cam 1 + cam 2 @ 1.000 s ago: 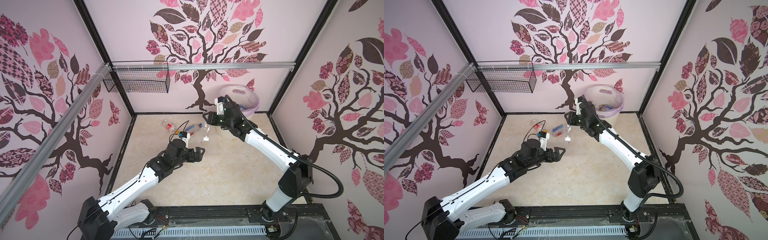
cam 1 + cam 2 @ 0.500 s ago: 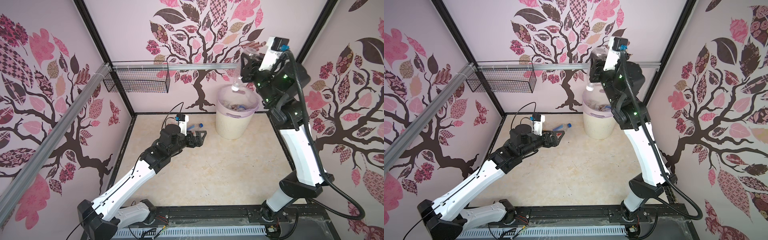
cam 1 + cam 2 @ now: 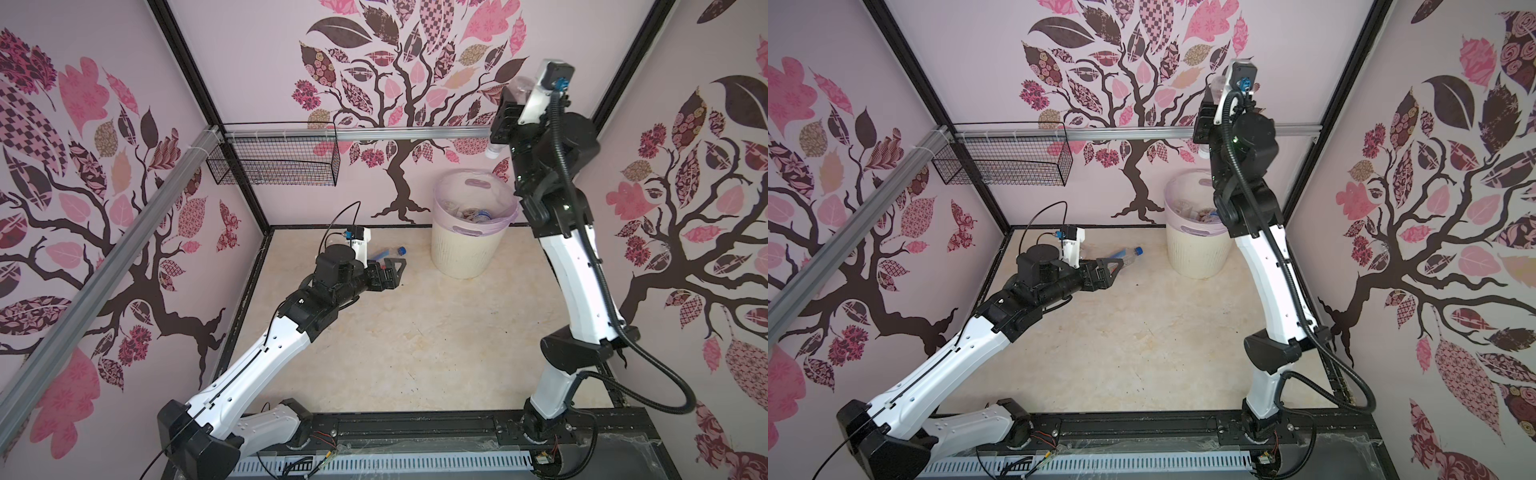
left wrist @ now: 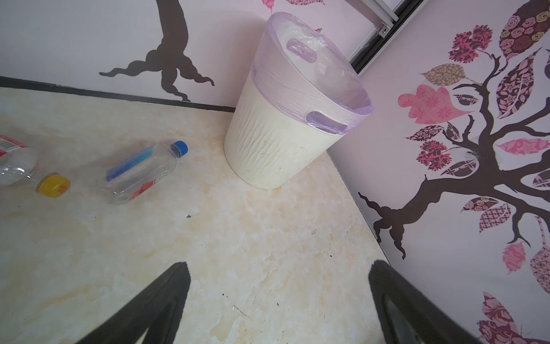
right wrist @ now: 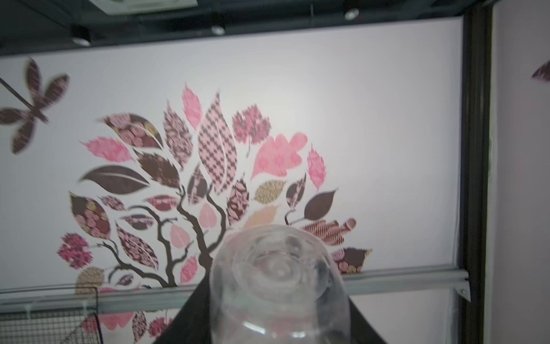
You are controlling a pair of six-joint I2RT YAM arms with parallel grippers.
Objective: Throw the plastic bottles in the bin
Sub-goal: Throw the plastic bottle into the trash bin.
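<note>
From where I stand the right gripper (image 3: 503,124) hangs high over the bin (image 3: 461,249), jaws clasping a clear bottle (image 5: 279,277) cap-down; the drop is in hand and needs only a release; the left gripper (image 4: 279,265), spread wide and empty, hovers near the blue-capped bottle (image 4: 143,169) lying on the floor (image 4: 238,238), likely next to grasp.

clear bottle (image 5: 279,286): base toward camera, between dark jaws | behind: tree-decal wall (image 5: 357,119), wire basket (image 5: 47,324)

Top views overhead (nearly identical); left wrist low, facing bin (image 4: 268,143); right wrist tilted upward.
</note>
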